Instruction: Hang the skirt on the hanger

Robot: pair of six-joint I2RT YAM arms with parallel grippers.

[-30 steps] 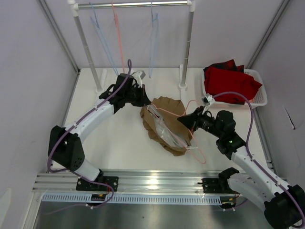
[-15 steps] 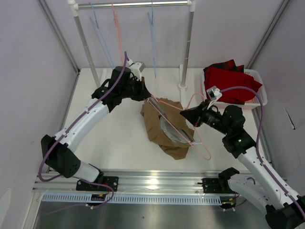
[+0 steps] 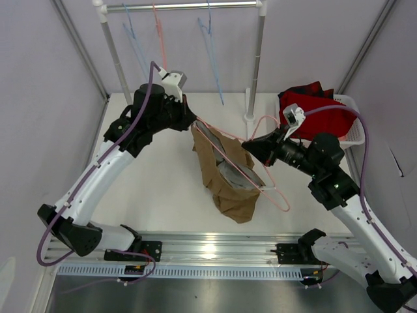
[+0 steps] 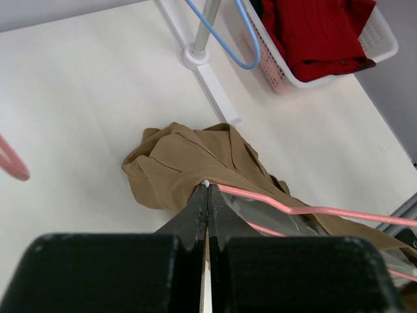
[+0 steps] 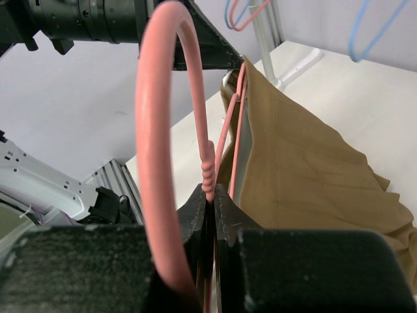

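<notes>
From above: the left gripper (image 3: 189, 121) is pinched tight on the top edge of a soft tan-brown cloth skirt (image 3: 225, 176). The skirt hangs below it in limp folds, its lower part crumpled on the white table (image 3: 163, 189). The right gripper (image 3: 246, 149), just beside the skirt, clamps a thin salmon-pink wire hanger (image 3: 219, 131) that runs between both grippers.

Left wrist: flat black fingers (image 4: 195, 210) meet on the cloth. A red garment (image 4: 313, 32) in a white lattice basket (image 4: 386, 40) lies well beyond them.

Right wrist: the jaws close on the hanger's twisted neck, with its rounded hook arching above them.
</notes>
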